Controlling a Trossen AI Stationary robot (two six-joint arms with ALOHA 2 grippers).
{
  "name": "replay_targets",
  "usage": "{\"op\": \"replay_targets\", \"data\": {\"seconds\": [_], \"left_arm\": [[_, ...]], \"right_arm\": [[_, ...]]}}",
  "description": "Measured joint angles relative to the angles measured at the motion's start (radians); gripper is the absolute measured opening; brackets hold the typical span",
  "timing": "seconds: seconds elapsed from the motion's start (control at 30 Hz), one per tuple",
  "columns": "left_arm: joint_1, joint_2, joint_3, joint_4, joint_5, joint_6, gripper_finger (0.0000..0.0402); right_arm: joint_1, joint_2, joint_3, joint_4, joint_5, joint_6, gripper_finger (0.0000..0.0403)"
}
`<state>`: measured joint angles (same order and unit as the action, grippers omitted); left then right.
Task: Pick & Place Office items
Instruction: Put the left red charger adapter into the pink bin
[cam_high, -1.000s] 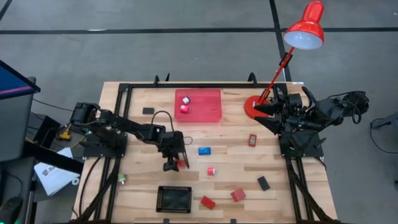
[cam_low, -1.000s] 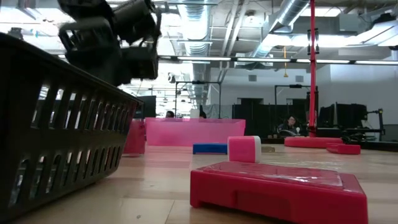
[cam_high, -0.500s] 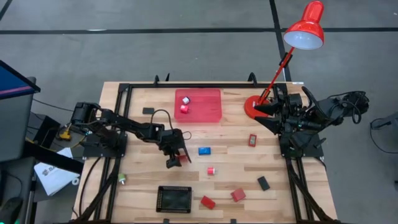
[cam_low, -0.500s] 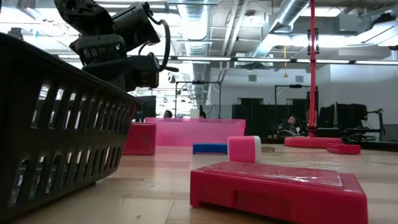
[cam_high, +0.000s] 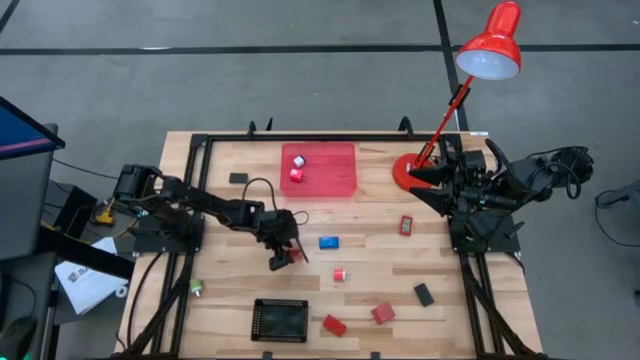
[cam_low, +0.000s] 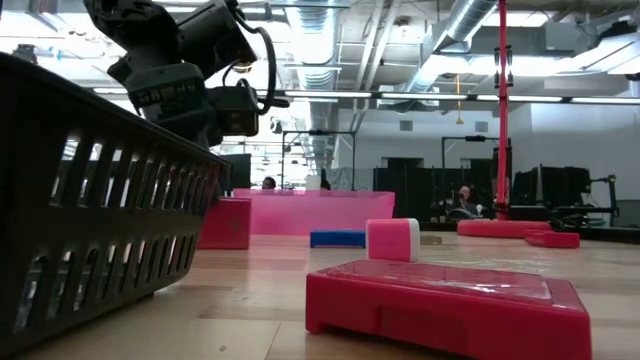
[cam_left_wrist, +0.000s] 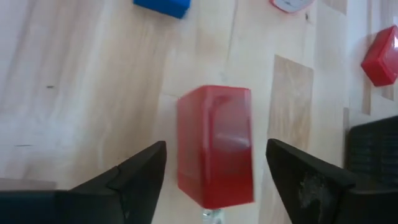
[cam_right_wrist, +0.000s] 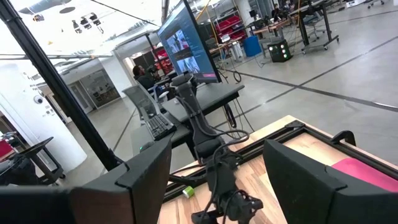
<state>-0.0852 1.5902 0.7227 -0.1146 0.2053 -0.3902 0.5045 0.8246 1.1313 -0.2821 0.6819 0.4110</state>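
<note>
My left gripper (cam_high: 285, 254) hangs open over a red block (cam_high: 291, 254) near the table's middle. In the left wrist view the red block (cam_left_wrist: 214, 146) lies flat on the wood between the two fingers, with a gap on each side. A blue block (cam_high: 328, 242) and a small red-and-white piece (cam_high: 340, 274) lie to its right. More red blocks (cam_high: 333, 324) (cam_high: 383, 314), black rectangles (cam_high: 424, 294) (cam_high: 238, 178) and a red piece (cam_high: 406, 225) are scattered about. My right gripper (cam_high: 422, 180) waits open at the far right, by the lamp base.
A flat red tray (cam_high: 340, 180) at the far middle holds two red-and-white pieces (cam_high: 297, 167). A black basket (cam_high: 280, 320) sits at the near edge and fills the low view's left (cam_low: 90, 200). The red lamp's base (cam_high: 405, 172) stands at the far right. A green-white bit (cam_high: 197, 288) lies at the left.
My left gripper has shifted a little toward the table's right and far side and has turned about its wrist above the red block. In the low view the red block now shows more fully past the basket's edge.
</note>
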Motion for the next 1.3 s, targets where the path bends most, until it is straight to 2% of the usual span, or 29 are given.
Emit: {"op": "replay_targets", "data": {"seconds": [0.2,0.43,0.57,0.8,0.97,1.2,1.3], "left_arm": [[-0.015,-0.001,0.001,0.000,-0.040,-0.011,0.0203],[-0.002,-0.003,0.003,0.011,-0.041,-0.040,0.0119],[0.009,-0.002,0.001,0.059,-0.034,-0.065,0.0116],[0.057,-0.002,0.001,0.337,-0.020,-0.186,0.0117],[0.133,-0.002,0.004,0.522,-0.090,-0.286,0.0116],[0.289,-0.002,0.098,0.530,-0.220,-0.265,0.0117],[0.353,-0.002,0.158,0.471,-0.295,-0.264,0.0116]], "right_arm": [[0.000,0.000,0.000,0.000,0.000,0.000,0.0249],[0.000,0.000,0.000,0.000,0.000,0.000,0.0249],[0.000,0.000,0.000,0.000,0.000,0.000,0.0249],[0.000,0.000,0.000,0.001,0.000,0.000,0.0249],[0.000,0.000,0.000,0.001,0.000,-0.001,0.0249],[-0.003,0.000,0.000,0.001,0.000,-0.008,0.0249],[-0.003,0.000,0.000,0.001,0.004,-0.014,0.0249]]}}
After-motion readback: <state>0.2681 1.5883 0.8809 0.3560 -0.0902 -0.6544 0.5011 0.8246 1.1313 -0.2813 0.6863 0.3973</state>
